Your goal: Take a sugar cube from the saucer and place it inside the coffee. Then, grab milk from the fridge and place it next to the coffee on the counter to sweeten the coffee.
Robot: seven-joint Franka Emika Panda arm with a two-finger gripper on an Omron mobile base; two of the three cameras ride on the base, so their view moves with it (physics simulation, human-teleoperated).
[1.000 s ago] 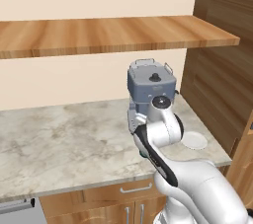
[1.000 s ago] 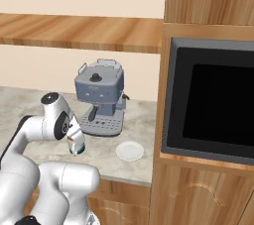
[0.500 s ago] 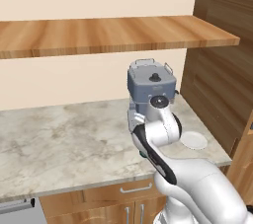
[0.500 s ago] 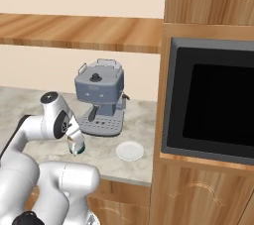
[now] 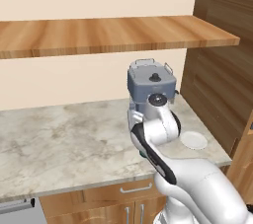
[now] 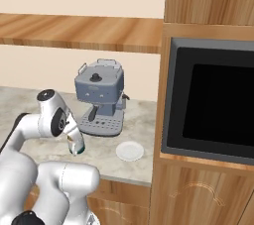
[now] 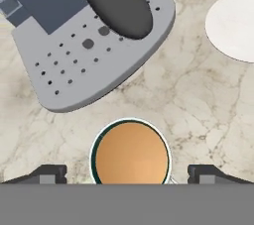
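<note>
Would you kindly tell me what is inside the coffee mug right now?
The coffee mug holds brown liquid to near its rim. No sugar cube shows on the surface; anything sunk below is hidden.

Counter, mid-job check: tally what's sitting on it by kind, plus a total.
Espresso machine: 1
Coffee mug: 1
Saucer: 1
Total: 3 things on the counter. No sugar cube can be made out on the saucer.
</note>
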